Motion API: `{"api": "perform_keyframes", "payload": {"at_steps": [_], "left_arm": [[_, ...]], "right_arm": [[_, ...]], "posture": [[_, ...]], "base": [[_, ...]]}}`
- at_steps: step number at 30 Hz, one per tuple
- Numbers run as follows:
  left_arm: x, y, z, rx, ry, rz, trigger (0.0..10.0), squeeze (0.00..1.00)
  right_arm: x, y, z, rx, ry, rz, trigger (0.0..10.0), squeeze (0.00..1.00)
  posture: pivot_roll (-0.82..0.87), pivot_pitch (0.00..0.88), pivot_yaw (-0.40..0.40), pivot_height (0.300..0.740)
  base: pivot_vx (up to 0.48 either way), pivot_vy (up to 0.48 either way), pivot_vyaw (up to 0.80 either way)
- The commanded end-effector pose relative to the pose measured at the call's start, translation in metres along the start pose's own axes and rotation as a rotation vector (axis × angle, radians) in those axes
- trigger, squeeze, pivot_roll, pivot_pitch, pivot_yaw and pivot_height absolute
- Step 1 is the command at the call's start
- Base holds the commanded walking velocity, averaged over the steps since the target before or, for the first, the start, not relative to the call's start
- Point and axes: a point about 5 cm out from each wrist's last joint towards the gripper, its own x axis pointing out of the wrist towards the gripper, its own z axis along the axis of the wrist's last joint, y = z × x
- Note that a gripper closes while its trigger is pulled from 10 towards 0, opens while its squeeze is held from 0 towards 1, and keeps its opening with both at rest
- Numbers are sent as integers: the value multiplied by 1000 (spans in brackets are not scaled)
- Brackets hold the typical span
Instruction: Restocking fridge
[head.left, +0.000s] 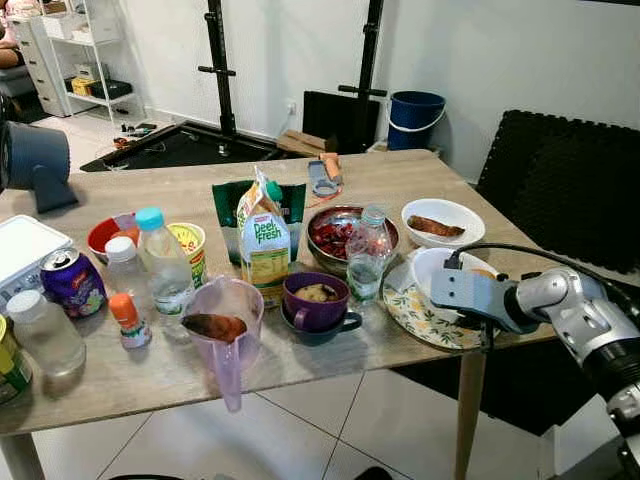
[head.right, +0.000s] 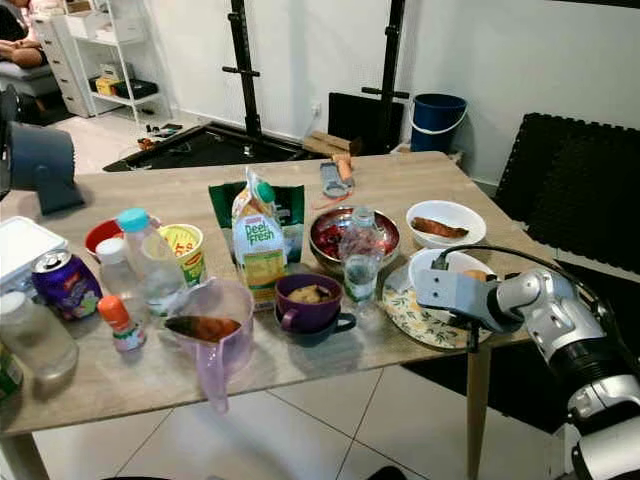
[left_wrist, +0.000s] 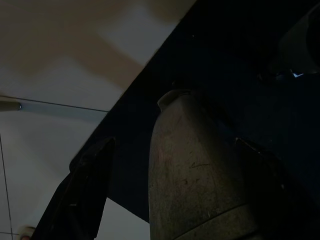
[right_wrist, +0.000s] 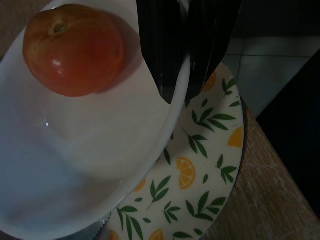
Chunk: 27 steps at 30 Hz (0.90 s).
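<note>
Jaws of right gripper (right_wrist: 181, 95) clamped on rim of upright white bowl (right_wrist: 85, 165) with tomato (right_wrist: 74, 49).

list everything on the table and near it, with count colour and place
juice carton: 1, white-green, table middle
purple mug: 1, in front of carton
metal bowl: 1, silver, behind small bottle
white bowl with tomato: 1, on patterned plate
white bowl with food: 1, far right
pink jug: 1, front edge
purple can: 1, left
blue bucket: 1, floor behind
right gripper: fingers pinching the tomato bowl's rim
left gripper: below the table, dark
</note>
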Motion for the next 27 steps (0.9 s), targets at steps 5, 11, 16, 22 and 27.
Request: {"api": "perform_keyframes", "payload": {"at_steps": [5,11,16,22,27], "left_arm": [[0,-3,0,8,4,-6,10000,0],[0,-1,0,21,7,-3,10000,0],[0,1,0,34,8,-3,10000,0],[0,1,1,45,6,-6,10000,0],[0,1,1,45,7,-6,10000,0]], "right_arm": [[-13,-7,0,-28,-11,-48,0,0],[-33,-15,-11,-33,36,-107,0,0],[-50,-20,-19,-41,70,-155,0,0],[-58,-19,-30,-10,111,-181,0,0],[-69,-11,-66,80,222,-220,0,0]], "posture": [[-116,0,-13,740],[-130,0,1,740],[-137,0,6,740],[-140,0,10,740],[-143,0,13,740]], "base": [[0,0,0],[0,0,0],[0,0,0],[0,0,0],[0,0,0]]}}
